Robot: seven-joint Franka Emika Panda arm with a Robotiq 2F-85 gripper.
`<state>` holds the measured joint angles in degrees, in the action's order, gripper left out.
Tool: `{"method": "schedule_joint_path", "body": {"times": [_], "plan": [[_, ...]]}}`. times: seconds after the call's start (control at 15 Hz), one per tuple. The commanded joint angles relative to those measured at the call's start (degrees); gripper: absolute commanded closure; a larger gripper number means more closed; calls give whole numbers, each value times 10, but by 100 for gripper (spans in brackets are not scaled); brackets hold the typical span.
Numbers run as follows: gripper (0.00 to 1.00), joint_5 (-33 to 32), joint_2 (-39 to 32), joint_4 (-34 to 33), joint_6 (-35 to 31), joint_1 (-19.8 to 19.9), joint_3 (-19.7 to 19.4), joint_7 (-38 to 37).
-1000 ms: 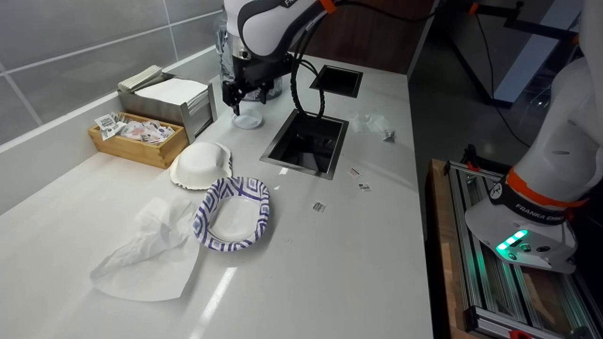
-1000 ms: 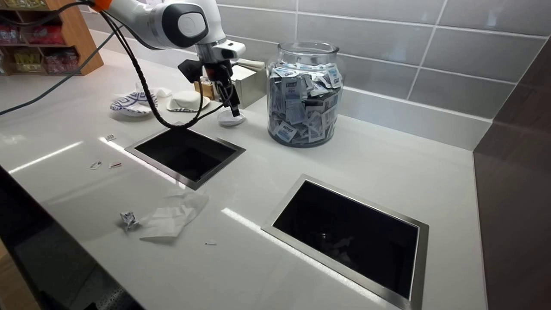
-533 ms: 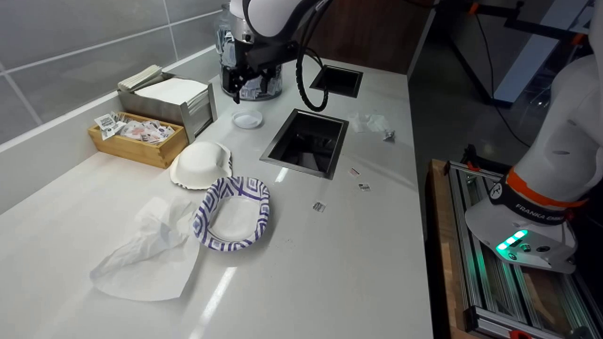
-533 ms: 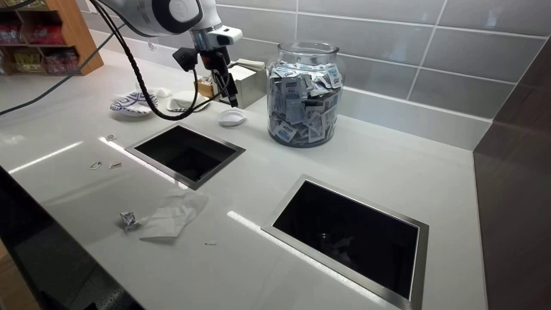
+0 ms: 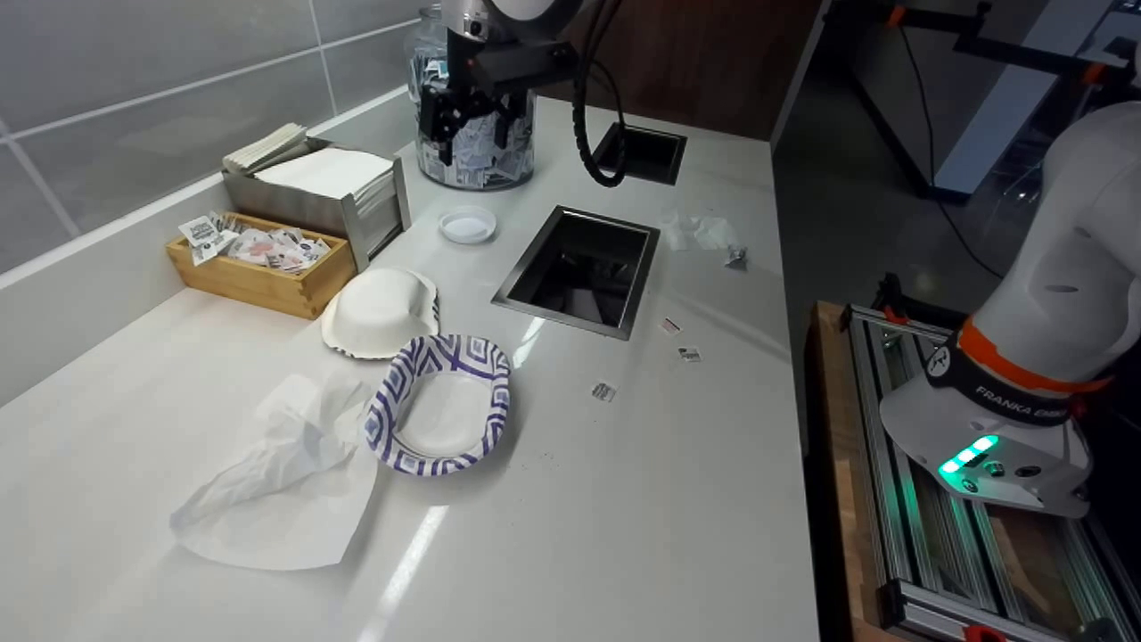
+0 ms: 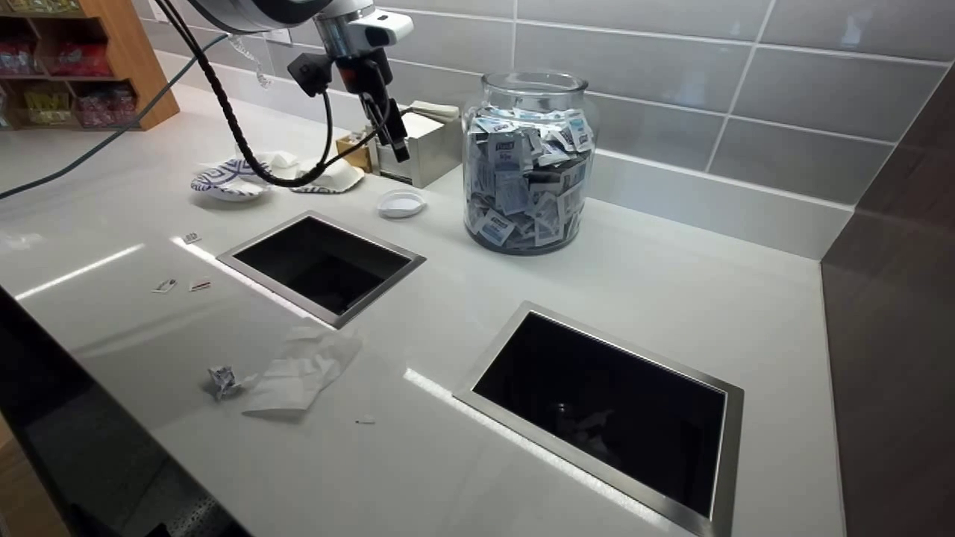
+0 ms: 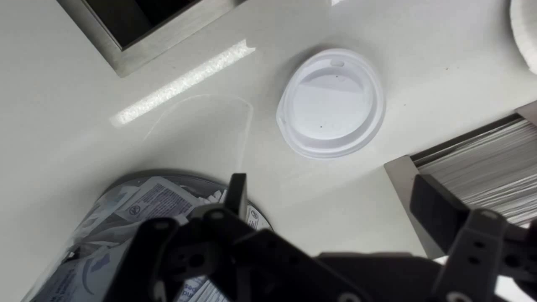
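Note:
My gripper is open and empty above the counter, its two black fingers wide apart in the wrist view (image 7: 335,201). It also shows in both exterior views (image 5: 472,147) (image 6: 399,153). A round white plastic cup lid (image 7: 331,105) lies flat on the counter beneath and apart from the gripper. It also shows in both exterior views (image 5: 467,226) (image 6: 401,203). A glass jar full of wipe packets (image 6: 530,171) stands beside the gripper; the gripper partly covers it in an exterior view (image 5: 486,160). A steel napkin holder (image 5: 379,214) stands on the other side.
A wooden box of packets (image 5: 258,281) stands by the wall. An upturned white bowl (image 5: 379,312), a purple-patterned bowl (image 5: 441,415) and crumpled paper (image 5: 285,481) lie nearby. Two steel-framed openings (image 6: 254,280) (image 6: 485,373) are set in the counter. Scraps (image 6: 298,377) lie near the front edge.
My gripper has risen from just above the lid to well above it, staying open. The lid, the jar and the other things have not moved.

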<state>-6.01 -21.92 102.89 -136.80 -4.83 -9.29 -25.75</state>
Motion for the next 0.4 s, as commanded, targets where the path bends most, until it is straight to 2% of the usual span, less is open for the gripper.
{"method": "schedule_joint_path", "body": {"times": [0.0, 0.33], "plan": [[0, -3, 0, -3, 2, 7, 7, -1], [0, -3, -2, -3, 2, 7, 7, -1]]}}
